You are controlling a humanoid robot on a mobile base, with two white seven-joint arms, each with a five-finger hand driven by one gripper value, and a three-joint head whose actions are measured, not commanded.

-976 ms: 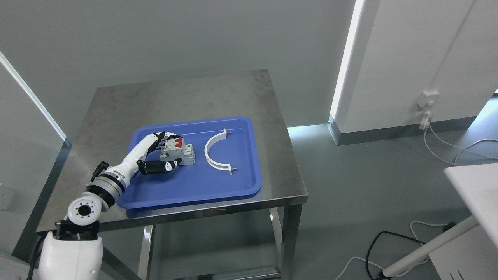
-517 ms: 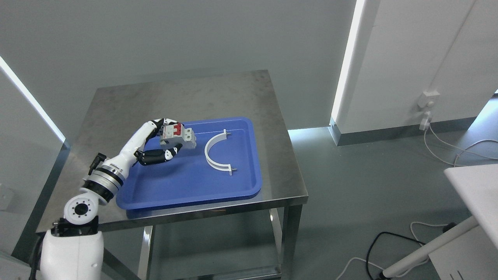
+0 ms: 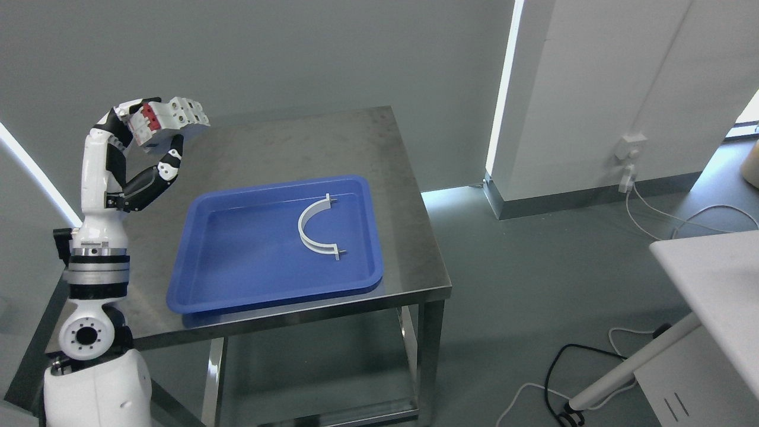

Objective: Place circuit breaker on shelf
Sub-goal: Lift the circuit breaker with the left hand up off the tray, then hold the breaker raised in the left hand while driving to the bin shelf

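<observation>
Head view: left hand (image 3: 155,139) raised high over the near-left part of the steel bench (image 3: 267,142), fingers and thumb curled tight around one white circuit breaker with red switches (image 3: 169,118). Breaker well clear of the blue plastic tray (image 3: 237,279), long axis roughly level, pointing right. No shelf clearly in sight; only a white surface edge (image 3: 705,267) far right, well apart from the breaker, so likely a long carry rightward. Counted: one breaker, one tray, one white curved plastic bracket (image 3: 314,231) lying in the tray. Right hand out of sight.
</observation>
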